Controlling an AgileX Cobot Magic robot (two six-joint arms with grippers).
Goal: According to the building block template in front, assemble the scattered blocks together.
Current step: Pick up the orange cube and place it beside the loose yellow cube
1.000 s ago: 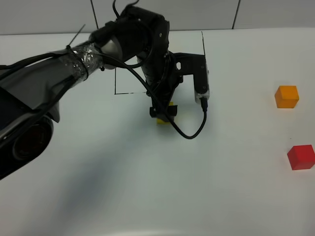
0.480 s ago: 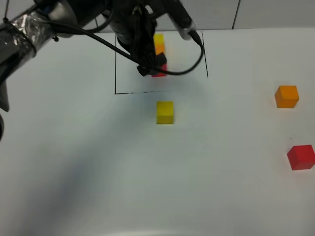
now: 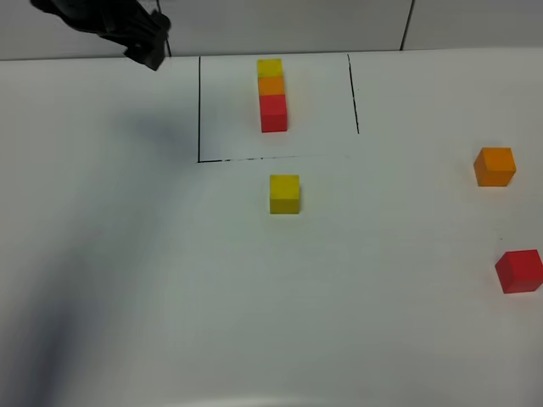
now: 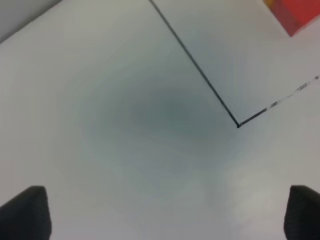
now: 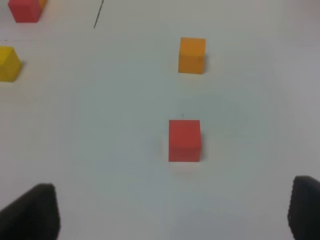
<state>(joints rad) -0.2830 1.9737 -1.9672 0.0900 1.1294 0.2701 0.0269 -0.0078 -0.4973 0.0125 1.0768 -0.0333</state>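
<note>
L gripper (image 4: 162, 215), R gripper (image 5: 167, 210) both open, empty. Loose yellow cube (image 3: 284, 194) sits just outside template (image 3: 272, 94) frame; orange cube (image 3: 495, 166), red cube (image 3: 518, 270) far right. I want R jaws centred over orange, square to its faces

A white table (image 3: 382, 339) fills nearly the whole high view; its top is smooth, matt and plain. Along its far edge stands a wall (image 3: 475, 21) of pale grey panels, divided by a dark vertical seam (image 3: 408, 25). Lighting is even and diffuse. A broad, soft shadow (image 3: 51, 331) lies over the table's left side, darkest toward the near corner.
</note>
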